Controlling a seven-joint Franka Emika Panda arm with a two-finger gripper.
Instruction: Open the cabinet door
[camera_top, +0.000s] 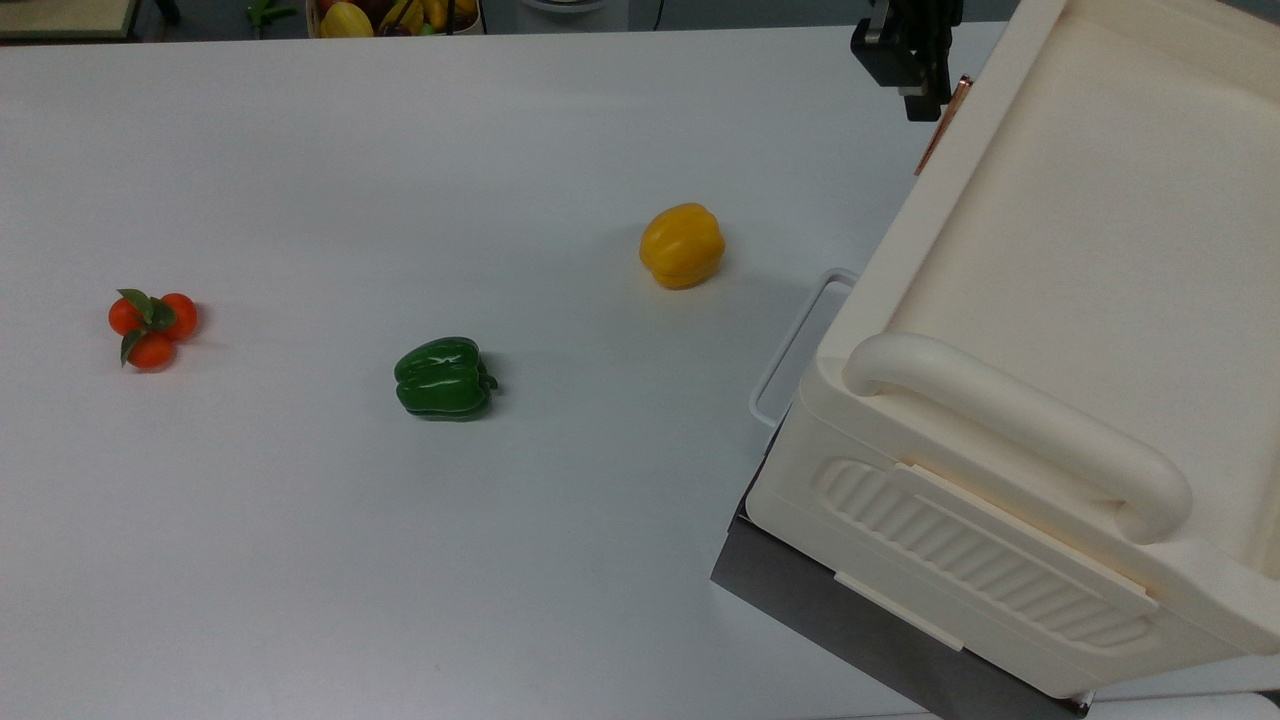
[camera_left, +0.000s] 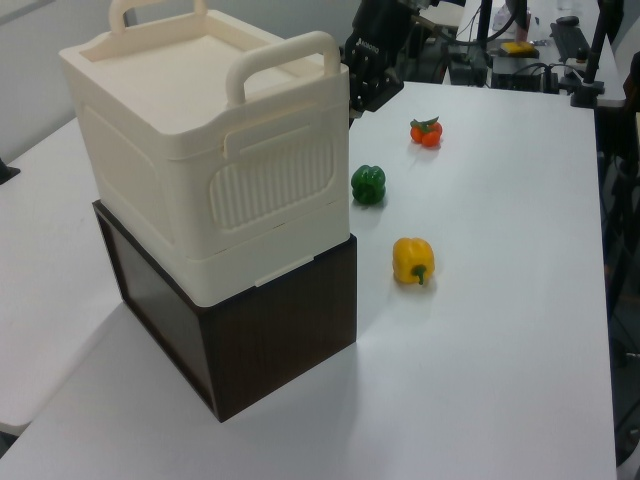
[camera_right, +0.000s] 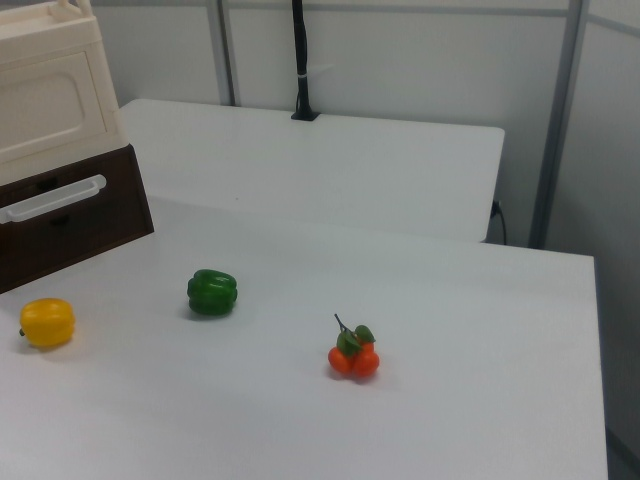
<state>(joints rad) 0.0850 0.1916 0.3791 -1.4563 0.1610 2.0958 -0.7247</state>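
— Where is the big cream plastic box of a cabinet (camera_top: 1040, 300) with the thick rounded top handle (camera_top: 1010, 430)?

— At the top view's right edge, atop a dark brown rectangular base (camera_left: 270, 320), on the white table (camera_top: 400, 150). Ribbed side panel (camera_left: 275, 180) faces the left view's camera.

— And the flat cream cabinet door (camera_right: 45, 115) with the recessed inset?

— On the cabinet's front, facing the peppers; seen face-on at the right view's upper left. Looks flush with the front, not swung out. Appears edge-on in the top view, with the small copper-coloured bar handle (camera_top: 940, 128) a thin strip at its far end.

— Position of the black two-finger gripper (camera_top: 920, 100)?

— At the top view's upper right, just beside the copper bar, on its left in the top view. Contact with the bar: cannot tell. In the left view, tucked (camera_left: 358, 100) against the cabinet's far front corner, below the level of the top handles.

— Apart, together, or clamped on something?

— Cannot tell.

— Anything else on the table?

— A yellow bell pepper (camera_top: 682, 245) near the cabinet's front, a green bell pepper (camera_top: 444, 377) farther to the top view's left, and a cluster of small orange-red fruit with green leaves (camera_top: 152, 327) well apart toward the top view's left edge. Also a pale bar handle (camera_right: 50, 198) across the dark base's front, below the door.
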